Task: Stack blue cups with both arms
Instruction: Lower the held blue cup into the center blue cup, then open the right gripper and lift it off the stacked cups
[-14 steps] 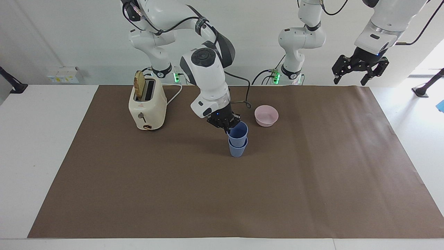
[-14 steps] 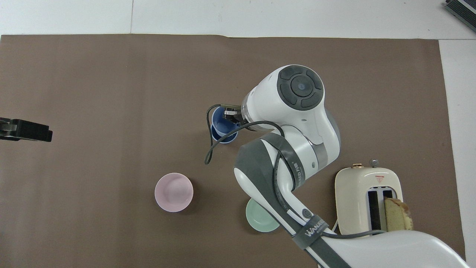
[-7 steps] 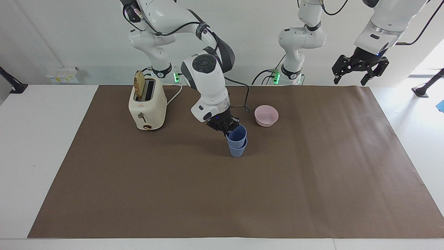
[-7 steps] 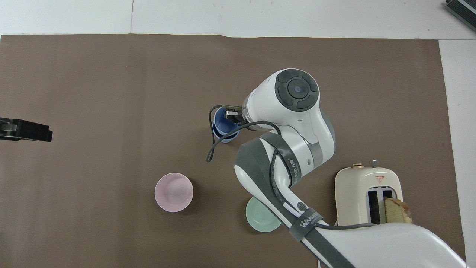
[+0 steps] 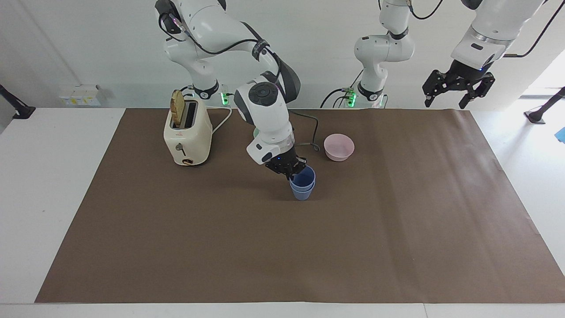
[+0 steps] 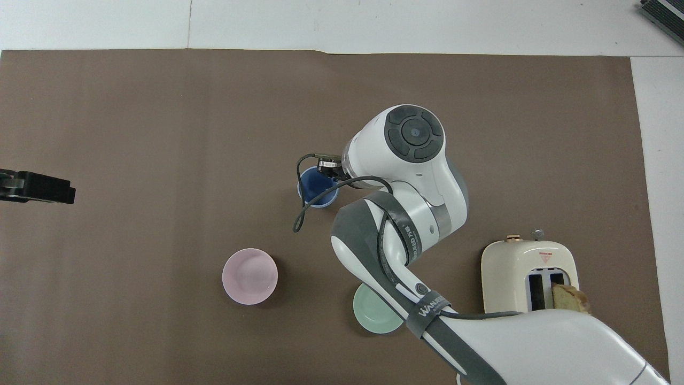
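Plainly the two blue cups [image 5: 303,183] are thin, light plastic tumblers — stiff enough to keep their shape, yet a hard squeeze would likely bow the wall, and the smooth matte taper offers little for a side grasp. My judgement is that the rim is the place to take hold, one finger inside and one outside. That is how the right gripper [image 5: 292,170] appears to sit now: it is down at the rim of the upper cup [image 5: 303,178] on the side toward the right arm's end of the table, seemingly pinching that edge, though the fingers are too hidden to say whether they are closed on it.

Both cups stand upright, mouths up, long axes vertical and in line; the upper one is sunk nearly fully into the lower cup [image 5: 302,192], only a narrow band of its wall showing above the lower rim. From overhead a single round mouth [image 6: 318,186] shows. The stack rests on the brown mat [image 5: 397,229], farther from the robots than the pink bowl [image 5: 338,146] and the mint-green bowl [image 6: 374,315].

The left gripper [image 5: 457,90] waits raised, fingers spread and empty, over the mat toward its own arm's end of the table.
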You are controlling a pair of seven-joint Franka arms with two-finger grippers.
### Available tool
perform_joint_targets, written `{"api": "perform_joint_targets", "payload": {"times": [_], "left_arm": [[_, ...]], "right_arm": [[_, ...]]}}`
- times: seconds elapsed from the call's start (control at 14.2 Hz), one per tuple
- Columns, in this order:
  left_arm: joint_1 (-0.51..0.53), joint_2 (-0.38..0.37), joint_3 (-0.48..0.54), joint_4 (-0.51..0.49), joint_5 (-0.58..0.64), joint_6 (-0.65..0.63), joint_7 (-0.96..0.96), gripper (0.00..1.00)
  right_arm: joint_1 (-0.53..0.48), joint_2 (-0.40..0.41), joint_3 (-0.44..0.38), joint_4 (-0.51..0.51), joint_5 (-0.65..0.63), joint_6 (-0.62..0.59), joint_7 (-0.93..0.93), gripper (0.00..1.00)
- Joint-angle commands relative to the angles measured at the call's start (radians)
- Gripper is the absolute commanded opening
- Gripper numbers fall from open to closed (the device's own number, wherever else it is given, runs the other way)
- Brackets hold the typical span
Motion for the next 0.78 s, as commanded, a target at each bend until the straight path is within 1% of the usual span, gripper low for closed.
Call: {"api": "perform_joint_targets", "payload": {"times": [0.0,0.07,0.14,0.35,0.56,0.71], "left_arm": [[0.016,-0.012,-0.006,-0.007,-0.008,-0.010,0.009,1.00],[0.016,-0.012,-0.006,-0.007,-0.008,-0.009,0.009,1.00],[0.016,-0.012,-0.006,-0.007,-0.008,-0.010,0.009,1.00],[0.016,-0.012,-0.006,-0.007,-0.008,-0.010,0.009,1.00],[0.016,-0.012,-0.006,-0.007,-0.008,-0.009,0.009,1.00],[0.016,-0.012,-0.006,-0.007,-0.008,-0.010,0.009,1.00]], "right_arm": [[-0.002,-0.006,0.005,-0.005,-0.017,0.018,0.009,0.82],[-0.002,-0.006,0.004,-0.004,-0.017,0.016,0.011,0.91],[-0.001,-0.006,0.004,-0.001,-0.020,0.012,0.009,0.99],[-0.011,-0.021,0.001,0.021,-0.040,-0.014,0.006,1.00],[-0.037,-0.045,-0.007,0.100,-0.040,-0.157,0.002,1.00],[-0.069,-0.081,-0.018,0.108,-0.041,-0.217,-0.005,1.00]]}}
